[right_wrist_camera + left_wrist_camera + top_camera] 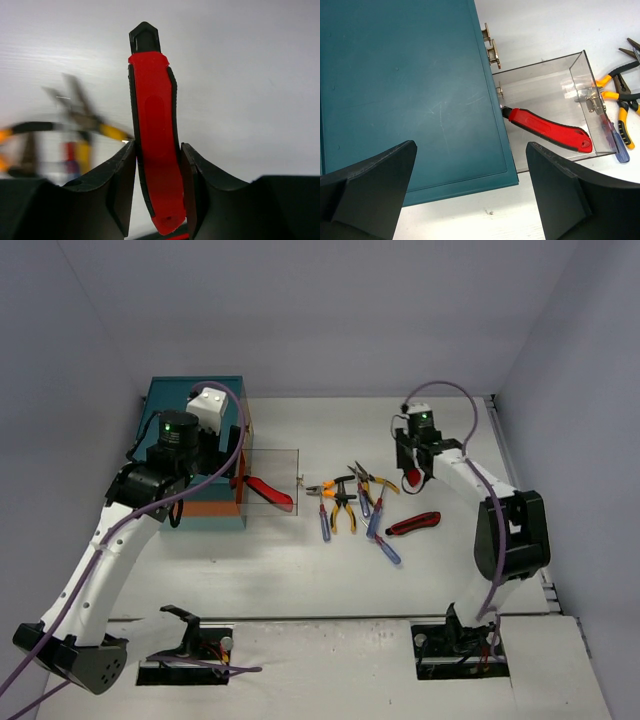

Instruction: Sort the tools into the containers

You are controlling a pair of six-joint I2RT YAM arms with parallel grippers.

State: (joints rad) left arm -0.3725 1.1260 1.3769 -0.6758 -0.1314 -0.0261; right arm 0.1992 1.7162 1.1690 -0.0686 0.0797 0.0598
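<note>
White table (300, 580) — three red cutters (413, 524) (268, 490) (155, 150) visible, one drawer (582, 75) open.

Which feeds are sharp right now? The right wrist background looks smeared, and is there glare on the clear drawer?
Right wrist: the held cutter is sharp, the pliers behind it blurred. Left wrist: sharp throughout; the clear drawer shows only faint reflections. Top external: even light, soft shadows.

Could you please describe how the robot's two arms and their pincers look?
Both arms, left arm and right arm, have white links and bulky black joints, each with a small green light. A purple cable loops along each arm. The left pincer and right pincer have matte black, wedge-shaped fingers.
</note>
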